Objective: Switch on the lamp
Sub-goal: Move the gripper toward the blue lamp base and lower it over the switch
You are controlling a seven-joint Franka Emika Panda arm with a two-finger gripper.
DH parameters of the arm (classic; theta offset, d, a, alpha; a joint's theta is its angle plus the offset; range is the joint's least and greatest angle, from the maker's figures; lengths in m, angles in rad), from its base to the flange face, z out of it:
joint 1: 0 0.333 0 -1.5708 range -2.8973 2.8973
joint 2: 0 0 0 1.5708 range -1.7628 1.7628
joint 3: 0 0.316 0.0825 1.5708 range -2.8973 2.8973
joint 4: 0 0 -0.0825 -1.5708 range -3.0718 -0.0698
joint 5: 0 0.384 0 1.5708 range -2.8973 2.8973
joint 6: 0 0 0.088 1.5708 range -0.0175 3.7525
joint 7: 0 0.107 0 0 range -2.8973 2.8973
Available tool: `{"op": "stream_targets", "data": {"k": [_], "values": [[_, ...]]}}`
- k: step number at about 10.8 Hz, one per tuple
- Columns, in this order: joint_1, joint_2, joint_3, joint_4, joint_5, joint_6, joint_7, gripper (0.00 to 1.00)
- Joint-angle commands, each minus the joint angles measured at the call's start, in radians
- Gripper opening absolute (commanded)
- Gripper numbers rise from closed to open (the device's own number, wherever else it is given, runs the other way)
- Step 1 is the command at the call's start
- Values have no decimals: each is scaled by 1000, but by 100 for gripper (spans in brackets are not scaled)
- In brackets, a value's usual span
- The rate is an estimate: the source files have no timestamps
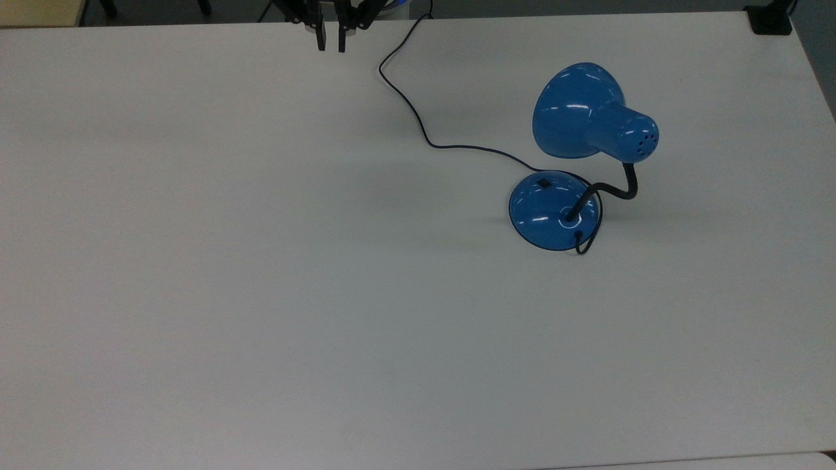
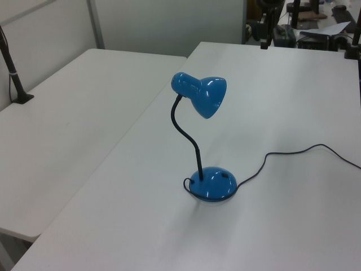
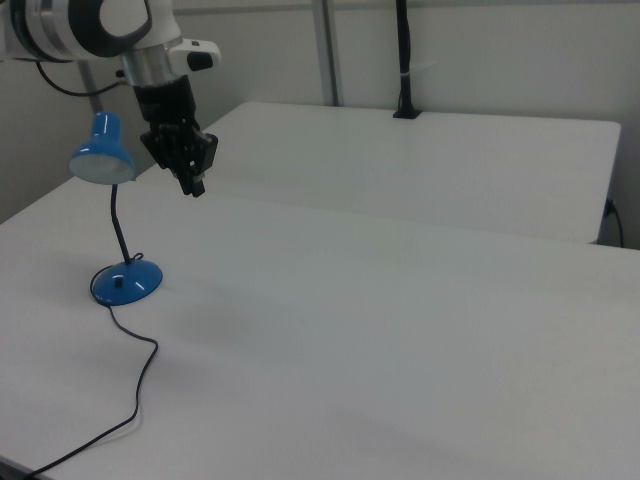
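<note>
In the right view the arm enters from the upper left corner of the frame, its white and grey wrist bending downward so the black gripper points at the table from above, clear of the surface. In the top view the gripper sits at the upper edge of the frame, left of centre, its two fingers drawn near one another with a narrow gap between them and nothing held. In the left view it appears at the top of the frame, right of centre, above the far end of the table.

The lamp stands on the table in the upper right part of the top view, well apart from the gripper. Its round base lies flat, with the small black switch on the side toward the top view's upper left. The gooseneck rises from the base and curves toward the top view's right, and the shade faces the top view's upper left. In the left view the lamp is upright at frame centre, its long axis near vertical, with the shade opening down and toward the left view's right. The cord runs from the base in a winding line to the top edge of the top view, passing just right of the gripper.
</note>
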Motion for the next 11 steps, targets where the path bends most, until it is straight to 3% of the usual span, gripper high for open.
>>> {"op": "stream_targets", "data": {"k": [1, 4, 8, 11], "values": [[5, -23, 2, -42, 7, 13, -22, 0], [5, -30, 32, -103, 9, 65, -56, 0], [20, -136, 103, -386, 7, 289, -83, 0], [101, -168, 103, -537, 9, 398, -168, 0]]}}
